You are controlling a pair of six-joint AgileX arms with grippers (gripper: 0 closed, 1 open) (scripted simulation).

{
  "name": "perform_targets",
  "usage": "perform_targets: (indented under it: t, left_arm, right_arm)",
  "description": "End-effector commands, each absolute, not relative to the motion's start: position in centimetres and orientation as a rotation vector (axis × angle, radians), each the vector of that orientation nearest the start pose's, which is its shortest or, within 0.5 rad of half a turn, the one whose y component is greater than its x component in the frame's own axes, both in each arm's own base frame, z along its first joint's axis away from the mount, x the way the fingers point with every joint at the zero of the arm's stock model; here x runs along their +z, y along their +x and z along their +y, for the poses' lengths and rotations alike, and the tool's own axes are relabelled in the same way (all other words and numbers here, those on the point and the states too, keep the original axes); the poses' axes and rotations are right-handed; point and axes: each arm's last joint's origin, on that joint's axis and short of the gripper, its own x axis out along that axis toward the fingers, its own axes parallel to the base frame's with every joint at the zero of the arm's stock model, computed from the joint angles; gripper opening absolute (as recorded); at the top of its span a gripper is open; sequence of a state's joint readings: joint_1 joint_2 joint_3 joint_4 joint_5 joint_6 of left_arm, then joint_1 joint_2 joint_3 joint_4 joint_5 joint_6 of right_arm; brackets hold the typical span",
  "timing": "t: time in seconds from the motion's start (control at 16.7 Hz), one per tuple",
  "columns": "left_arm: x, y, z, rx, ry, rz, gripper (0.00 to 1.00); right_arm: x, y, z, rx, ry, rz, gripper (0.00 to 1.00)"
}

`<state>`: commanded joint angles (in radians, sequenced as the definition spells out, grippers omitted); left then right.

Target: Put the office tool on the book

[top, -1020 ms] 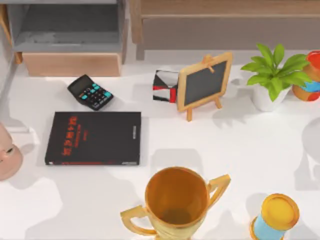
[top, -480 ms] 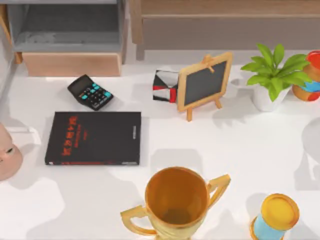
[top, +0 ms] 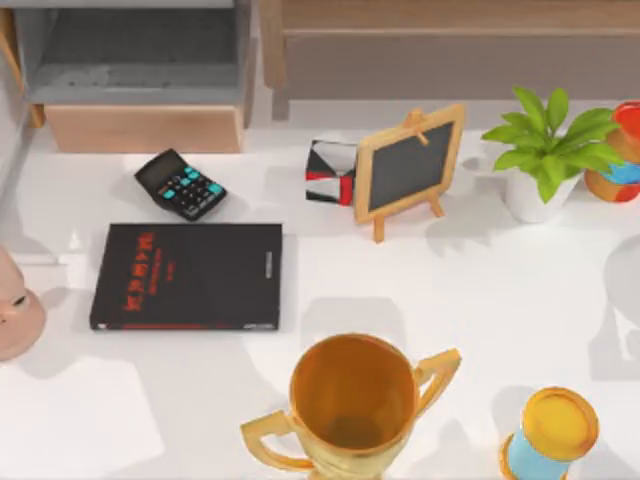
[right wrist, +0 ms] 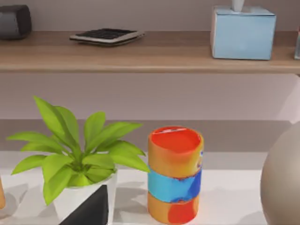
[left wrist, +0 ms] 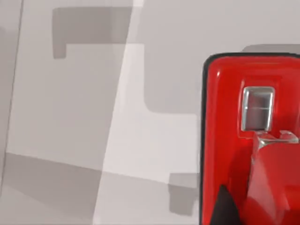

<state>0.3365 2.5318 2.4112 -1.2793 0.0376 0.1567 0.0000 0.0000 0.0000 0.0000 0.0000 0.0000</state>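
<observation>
Now, calculator (top: 181,184): on the table, just behind the book (top: 187,276), not touching
Change: nothing has moved since a second ago; only shadows near the table's left edge shift
Meaning: the job has started
Grippers: cannot tell if open or closed

A golden trophy (top: 352,405) stood near a mini chalkboard (top: 409,166), a potted plant (top: 545,150) and perhaps a can (top: 618,152).
</observation>
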Motion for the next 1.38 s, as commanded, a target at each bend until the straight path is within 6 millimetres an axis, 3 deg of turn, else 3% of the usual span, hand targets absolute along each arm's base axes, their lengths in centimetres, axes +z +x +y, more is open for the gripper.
perform_targets:
  t: [0.36,0.66,0.96,1.2,1.38]
  left_arm:
    - [25.8,45.2,14.7,0.148,-0.115,1.273,0.00]
    - [29.5,42.7,9.2,0.076,-0.126,1.235,0.00]
    - [28.8,41.0,1.4,-0.001,-0.113,1.288,0.00]
    - [25.9,39.6,-6.0,-0.054,-0.063,1.345,0.00]
    - [23.0,38.2,-10.5,-0.060,-0.021,1.399,0.00]
  right_arm:
    - [16.0,10.6,-0.1,0.000,0.000,0.000,1.00]
    - [16.0,10.6,-0.1,0.000,0.000,0.000,1.00]
    - [16.0,10.6,-0.1,0.000,0.000,0.000,1.00]
    - [16.0,10.6,-0.1,0.000,0.000,0.000,1.00]
    - [16.0,10.6,-0.1,0.000,0.000,0.000,1.00]
